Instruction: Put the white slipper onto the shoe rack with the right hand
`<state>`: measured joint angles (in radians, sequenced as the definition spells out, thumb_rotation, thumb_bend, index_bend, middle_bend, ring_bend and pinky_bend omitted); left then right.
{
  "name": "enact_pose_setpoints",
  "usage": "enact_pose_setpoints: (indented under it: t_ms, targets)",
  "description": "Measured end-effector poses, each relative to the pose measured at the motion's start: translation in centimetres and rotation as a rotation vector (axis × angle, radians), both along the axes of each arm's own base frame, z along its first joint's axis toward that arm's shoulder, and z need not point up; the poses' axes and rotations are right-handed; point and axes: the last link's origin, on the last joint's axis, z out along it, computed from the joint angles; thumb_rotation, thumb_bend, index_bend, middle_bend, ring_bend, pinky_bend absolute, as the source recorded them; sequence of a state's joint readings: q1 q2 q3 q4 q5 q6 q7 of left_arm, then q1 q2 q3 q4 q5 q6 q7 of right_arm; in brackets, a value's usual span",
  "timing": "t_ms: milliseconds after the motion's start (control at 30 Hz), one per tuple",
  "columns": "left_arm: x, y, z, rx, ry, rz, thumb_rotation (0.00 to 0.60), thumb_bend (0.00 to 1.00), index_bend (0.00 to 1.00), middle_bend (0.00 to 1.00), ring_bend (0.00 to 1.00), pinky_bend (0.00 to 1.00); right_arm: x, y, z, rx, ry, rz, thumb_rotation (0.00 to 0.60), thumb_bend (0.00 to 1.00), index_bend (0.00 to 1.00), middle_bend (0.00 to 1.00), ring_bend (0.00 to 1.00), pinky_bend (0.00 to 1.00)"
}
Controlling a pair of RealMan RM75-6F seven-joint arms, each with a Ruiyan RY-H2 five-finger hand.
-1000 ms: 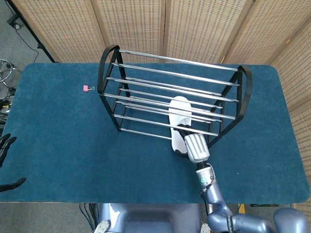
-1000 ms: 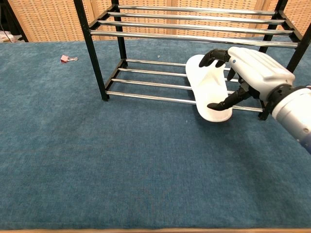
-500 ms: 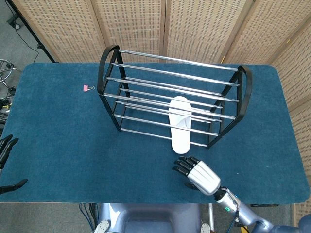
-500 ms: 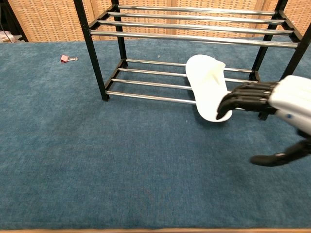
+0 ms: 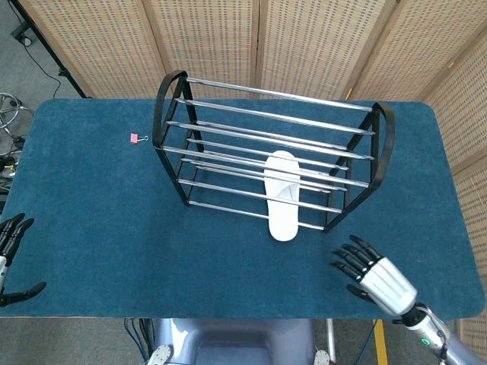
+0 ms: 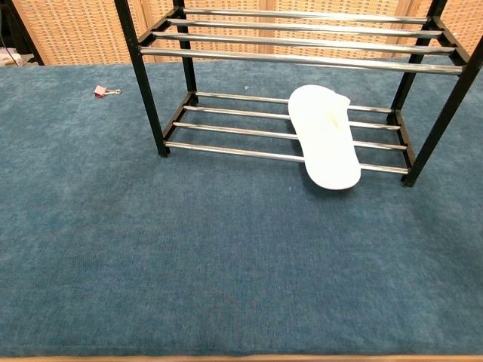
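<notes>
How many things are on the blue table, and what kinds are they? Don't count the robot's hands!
White slipper: 1
Black shoe rack with silver bars: 1
Small pink clip: 1
Total: 3 things on the blue table

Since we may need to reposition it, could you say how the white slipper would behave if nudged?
The flat white foam-like slipper looks thin, so probably light and bendy. Its heel overhangs the front bar of the black-and-chrome shoe rack, so a nudge might tip it off. Smooth bars probably let it slide.
</notes>
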<state>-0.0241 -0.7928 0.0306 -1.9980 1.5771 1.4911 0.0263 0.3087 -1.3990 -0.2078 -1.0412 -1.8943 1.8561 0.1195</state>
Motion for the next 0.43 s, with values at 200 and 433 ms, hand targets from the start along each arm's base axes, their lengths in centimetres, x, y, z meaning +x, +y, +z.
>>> enact_pose_setpoints:
  t_ms: [200,433]
  targets:
    - [0.4,-0.4,-0.1,-0.005,0.006,-0.019,0.600,0.00,0.00,0.00,0.00,0.00,-3.0,2.4,4.1,-0.174,-0.050,-0.224,0.600,0.15,0.14,0.04,0.03,0.04]
    - [0.7,-0.8,-0.2,-0.010,0.022,-0.041,0.600,0.00,0.00,0.00,0.00,0.00,-2.8,5.0,7.5,-0.255,-0.120,-0.410,0.600,0.00,0.00,0.00,0.00,0.00]
